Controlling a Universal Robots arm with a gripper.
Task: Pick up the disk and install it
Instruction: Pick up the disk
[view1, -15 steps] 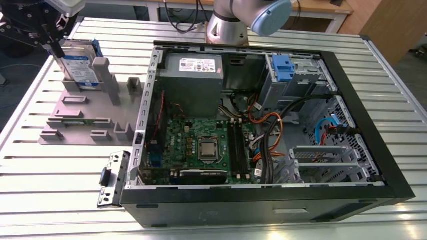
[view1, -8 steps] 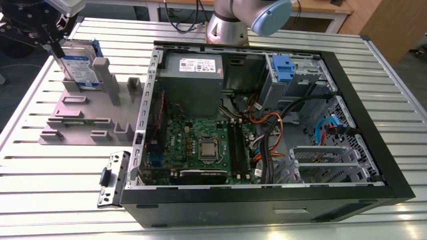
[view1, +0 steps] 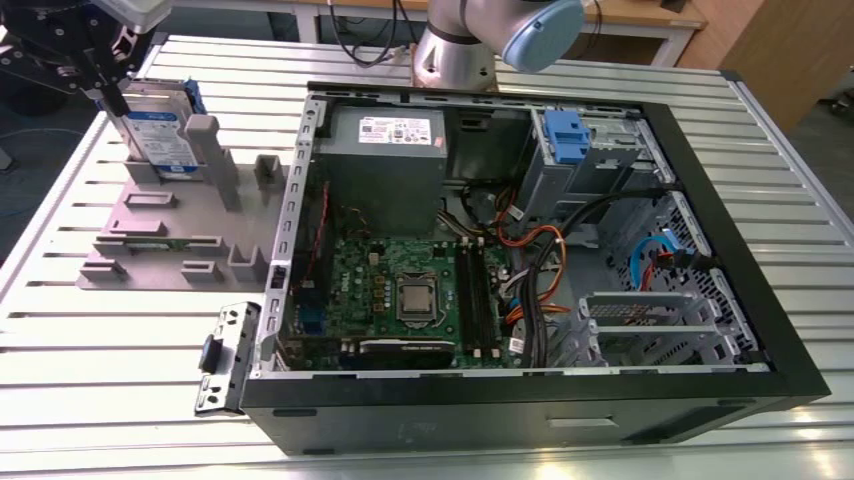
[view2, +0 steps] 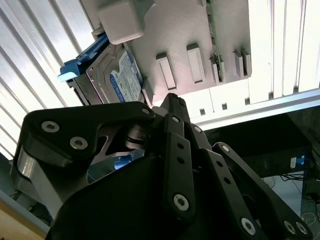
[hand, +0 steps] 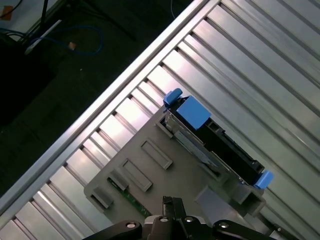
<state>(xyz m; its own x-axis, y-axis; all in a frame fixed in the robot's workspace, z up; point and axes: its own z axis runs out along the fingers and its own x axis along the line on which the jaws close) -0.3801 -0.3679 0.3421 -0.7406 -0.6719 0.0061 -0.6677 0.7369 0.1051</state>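
Note:
The disk (view1: 158, 140) stands upright on its edge in a slot of the grey fixture (view1: 154, 235), on the exterior view's left. It is silver with a white-and-blue label and a blue bracket around it. My gripper (view1: 107, 95) hangs just above and beside the disk's upper end, close to it. In the second wrist view the disk (view2: 117, 77) lies just beyond my gripper (view2: 170, 102). In the first wrist view the disk (hand: 212, 140) sits edge-on in the fixture, apart from my gripper (hand: 170, 202).
The open computer case (view1: 747, 300) lies on the slatted metal table (view1: 80, 400), with a grey power-supply box (view1: 387, 135) and a metal cage with a blue latch (view1: 567, 135) at its far side. A loose metal bracket (view1: 227, 355) lies by the case's near left corner.

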